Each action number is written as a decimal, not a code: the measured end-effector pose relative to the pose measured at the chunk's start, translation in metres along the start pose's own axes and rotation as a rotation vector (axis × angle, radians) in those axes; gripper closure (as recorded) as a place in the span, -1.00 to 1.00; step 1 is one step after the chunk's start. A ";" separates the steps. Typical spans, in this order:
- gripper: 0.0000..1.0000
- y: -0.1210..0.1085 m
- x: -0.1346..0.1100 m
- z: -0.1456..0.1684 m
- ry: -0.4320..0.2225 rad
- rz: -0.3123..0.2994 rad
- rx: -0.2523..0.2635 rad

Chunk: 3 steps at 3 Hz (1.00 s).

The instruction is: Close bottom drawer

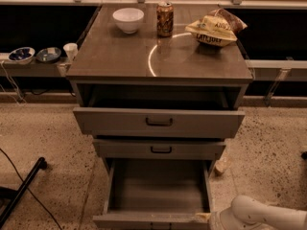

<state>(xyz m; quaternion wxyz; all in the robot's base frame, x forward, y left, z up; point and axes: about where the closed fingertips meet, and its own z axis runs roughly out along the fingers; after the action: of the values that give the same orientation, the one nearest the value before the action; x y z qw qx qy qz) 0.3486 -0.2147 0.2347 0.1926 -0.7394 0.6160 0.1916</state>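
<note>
The bottom drawer (158, 188) of the grey-brown cabinet is pulled far out, its empty inside showing and its front panel (144, 221) at the frame's lower edge. The middle drawer (160, 149) is slightly out and the top drawer (158, 122) is pulled partly out. My white arm (261, 214) comes in from the lower right, with the gripper (211, 219) at the right end of the bottom drawer's front panel. Most of the gripper is cut off by the frame.
On the cabinet top (120, 56) stand a white bowl (128, 19), a soda can (165, 18) and a chip bag (213, 30). A shelf at the left holds small bowls (21, 55) and a cup (70, 51). A black leg and cable (21, 190) lie on the speckled floor at the lower left.
</note>
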 end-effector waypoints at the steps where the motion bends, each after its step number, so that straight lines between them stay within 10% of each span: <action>1: -0.04 0.007 -0.011 0.025 -0.106 0.016 0.017; 2: 0.42 0.011 -0.021 0.022 -0.259 -0.021 0.112; 3: 0.89 0.023 -0.016 0.016 -0.270 -0.076 0.138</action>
<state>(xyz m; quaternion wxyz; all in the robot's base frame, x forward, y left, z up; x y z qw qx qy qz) 0.3228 -0.1966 0.2283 0.3310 -0.7148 0.5676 0.2393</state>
